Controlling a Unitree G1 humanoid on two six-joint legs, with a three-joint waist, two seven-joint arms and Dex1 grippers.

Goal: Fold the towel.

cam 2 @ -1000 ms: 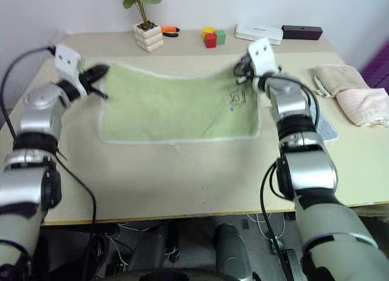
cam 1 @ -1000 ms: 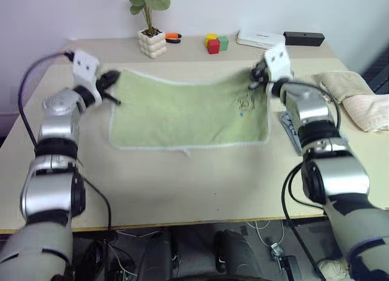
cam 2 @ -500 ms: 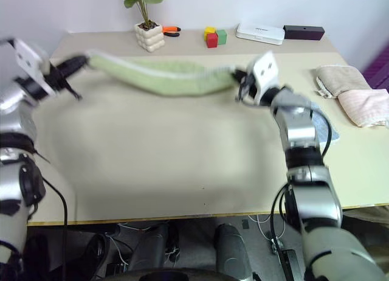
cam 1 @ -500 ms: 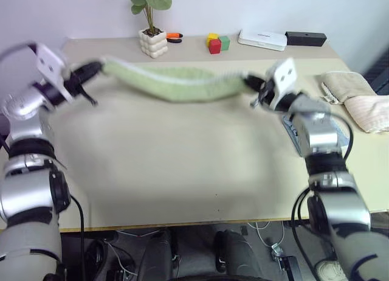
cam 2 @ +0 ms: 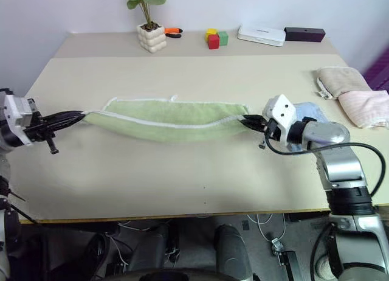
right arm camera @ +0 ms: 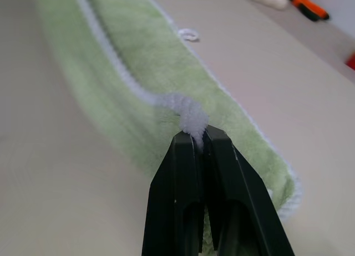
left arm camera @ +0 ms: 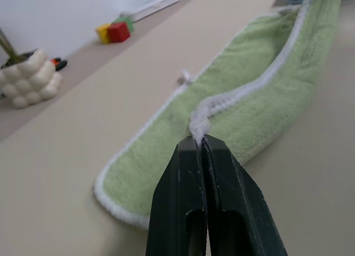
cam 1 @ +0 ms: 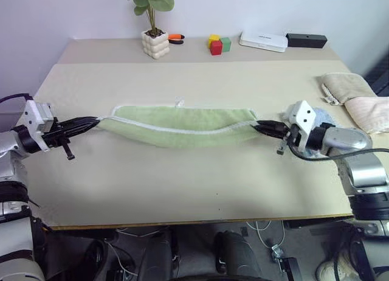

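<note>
The towel (cam 1: 182, 124) is not folded yet, only its far part on the table (cam 1: 182, 183) and its near edge held up above it, each end pinched in the closed left gripper (cam 1: 91, 121) and right gripper (cam 1: 260, 127), so I judge no fold done and all folds left.
</note>
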